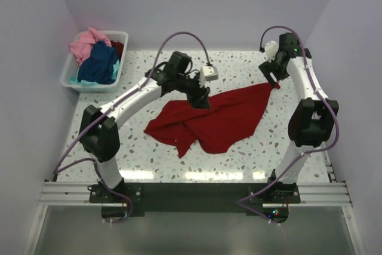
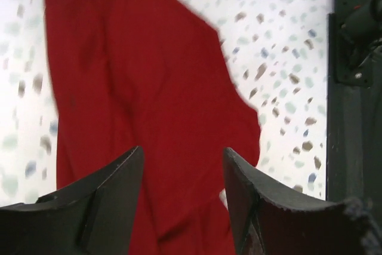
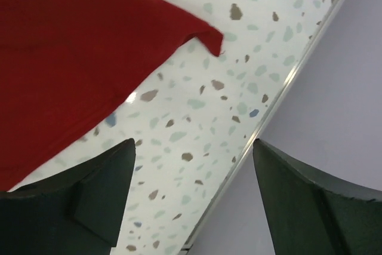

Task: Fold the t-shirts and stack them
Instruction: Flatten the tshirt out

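Deep red cloth t-shirt (image 1: 227, 117): middle is overhung by spread left end effector (image 1: 200, 97), far tip by spread right end effector (image 1: 276, 82).

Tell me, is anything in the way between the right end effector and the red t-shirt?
No, nothing visible. The right end effector hangs open over the speckled table, and a corner of the red t-shirt lies just beside it, with only tabletop between.

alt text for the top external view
A large deep red cloth t-shirt lies crumpled on a speckled white table, the left tool above it and the right tool by its far right corner. A white slatted plastic basket at far left holds pink, navy and teal t-shirts.
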